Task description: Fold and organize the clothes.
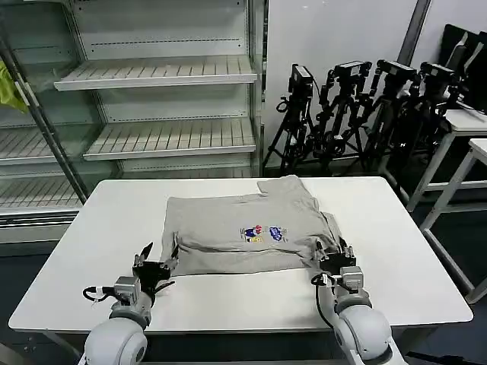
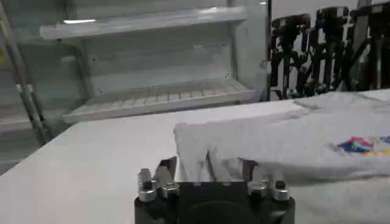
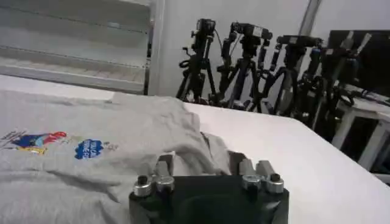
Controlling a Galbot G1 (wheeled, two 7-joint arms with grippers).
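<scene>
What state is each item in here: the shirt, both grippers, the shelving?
Grey shirt: partly folded, flat on the white table, print facing up.
Left gripper: open, at the shirt's near left corner.
Right gripper: open, at the shirt's near right corner.
Shelves: bare.
Yellow-green cloth: hanging at far left.

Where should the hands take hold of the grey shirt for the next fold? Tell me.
Probably the two near corners of the grey shirt, coming in low from the robot's side. Its near hem lies flat along the white table, and the left hand and right hand already sit open at those corners. The right corner is bunched, so the hold there is less sure.
</scene>
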